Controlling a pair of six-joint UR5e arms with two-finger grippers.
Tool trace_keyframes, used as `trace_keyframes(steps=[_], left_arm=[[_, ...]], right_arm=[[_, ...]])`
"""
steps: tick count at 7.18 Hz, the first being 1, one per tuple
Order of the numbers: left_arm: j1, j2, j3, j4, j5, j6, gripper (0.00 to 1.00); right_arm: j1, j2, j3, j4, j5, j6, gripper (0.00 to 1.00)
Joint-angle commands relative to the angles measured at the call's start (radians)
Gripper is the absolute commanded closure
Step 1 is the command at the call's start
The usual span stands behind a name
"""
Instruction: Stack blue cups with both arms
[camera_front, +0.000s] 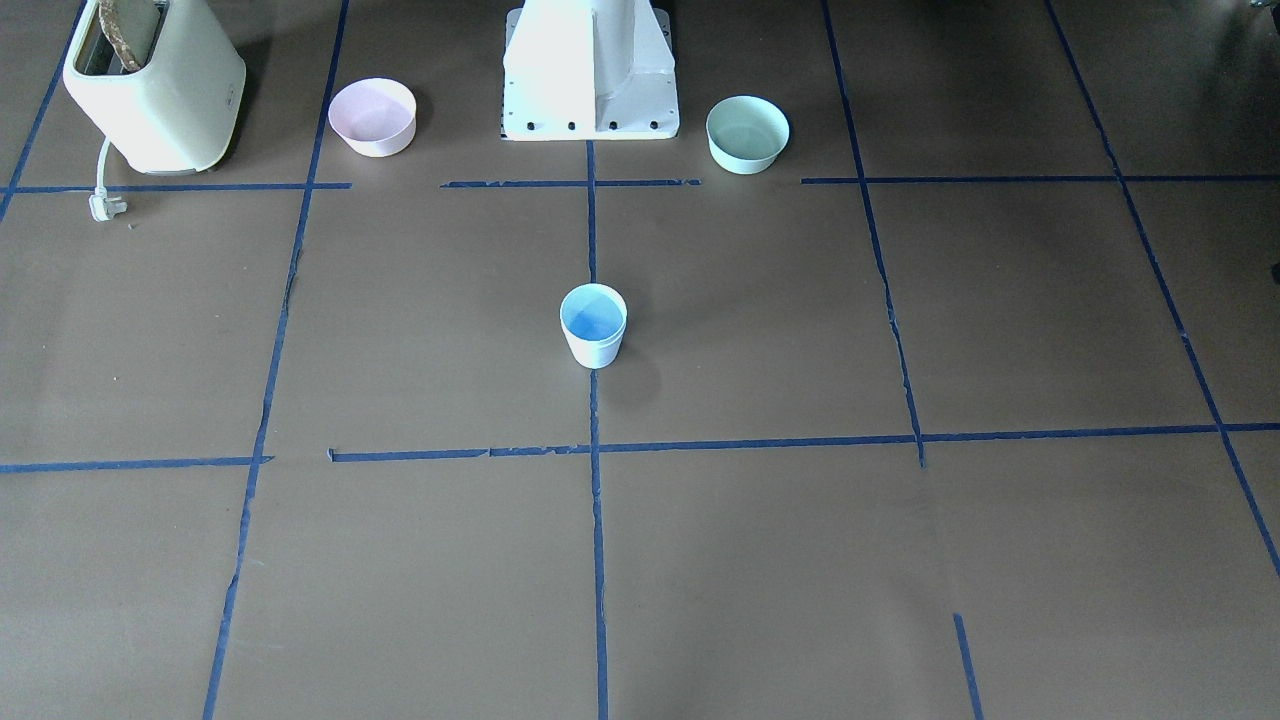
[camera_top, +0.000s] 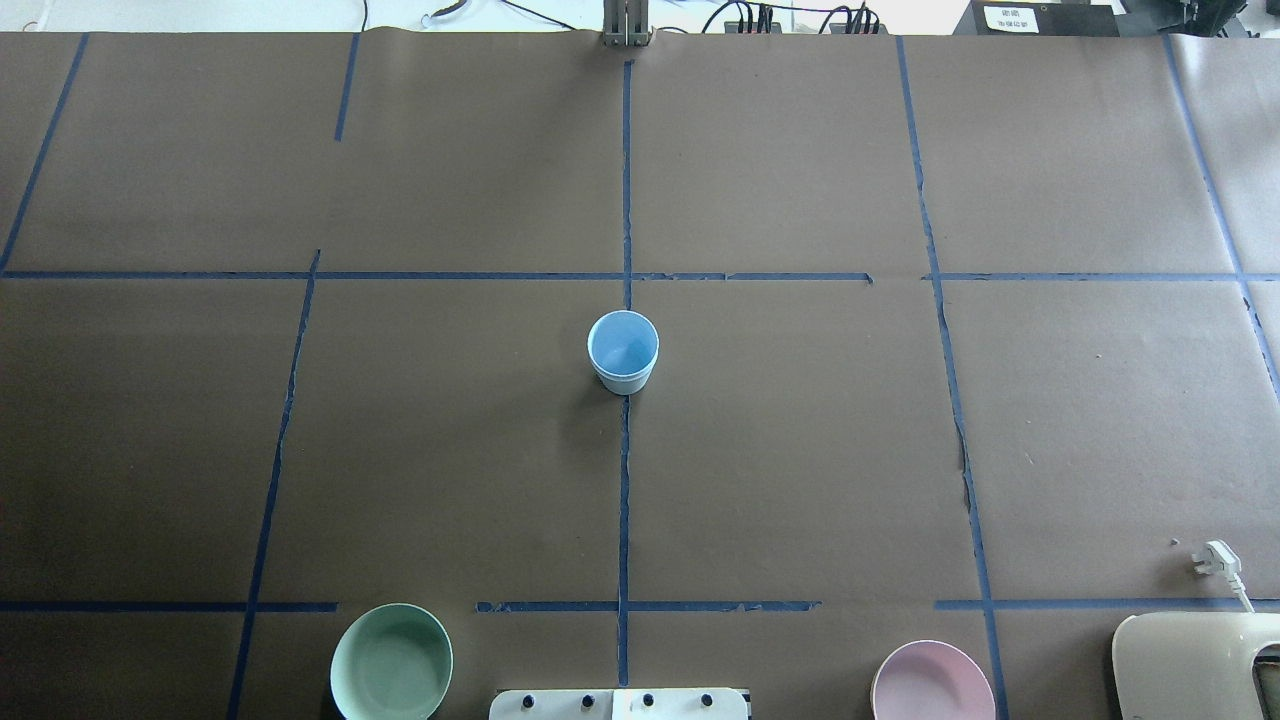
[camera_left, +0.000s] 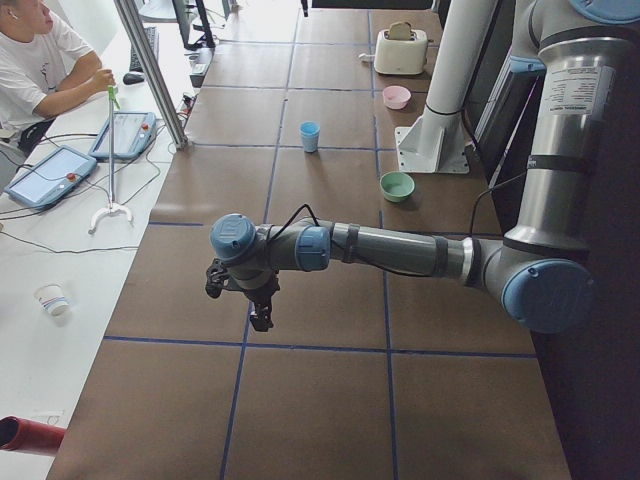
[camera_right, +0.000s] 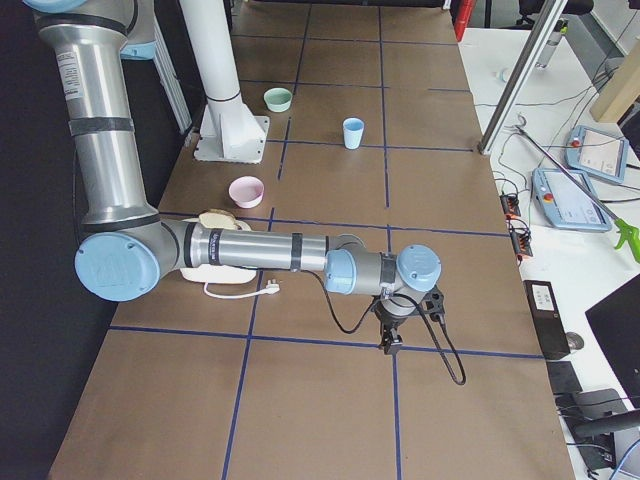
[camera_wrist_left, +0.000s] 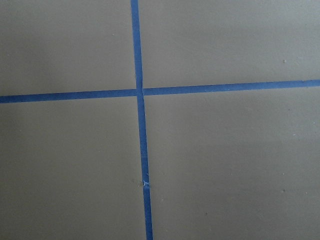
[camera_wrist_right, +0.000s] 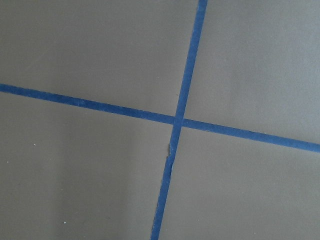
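Setting: robotics lab, test cell.
Bench (camera_top: 800, 450): brown paper cover, blue tape grid (camera_top: 624, 500) marking zones.
Hardware: left arm (camera_left: 390, 248), right arm (camera_right: 250, 248), shared white pedestal (camera_front: 590, 70), aluminium post (camera_left: 150, 70).
Side desk (camera_left: 30, 370): teach pendants (camera_left: 50, 176), seated operator (camera_left: 35, 60).

**Brown paper, blue grid**

Brown paper covers the table (camera_top: 800, 450), crossed by blue tape lines (camera_top: 624, 500), with a pale sheen of light lying across it. Past the far edge, at twelve o'clock in the overhead view, runs a white bench (camera_left: 70, 240) with black cables (camera_top: 760, 18) and an aluminium post (camera_left: 152, 72).
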Motion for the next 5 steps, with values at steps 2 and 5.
trace_keyframes(steps=[2, 5], left_arm=[[0.002, 0.0, 0.003, 0.0, 0.013, -0.033, 0.0], [0.0, 0.001, 0.034, 0.0, 0.016, -0.033, 0.0]], right_arm=[[0.002, -0.003, 0.002, 0.001, -0.002, -0.004, 0.0], [0.002, -0.001, 0.012, 0.0, 0.0, 0.004, 0.0]])
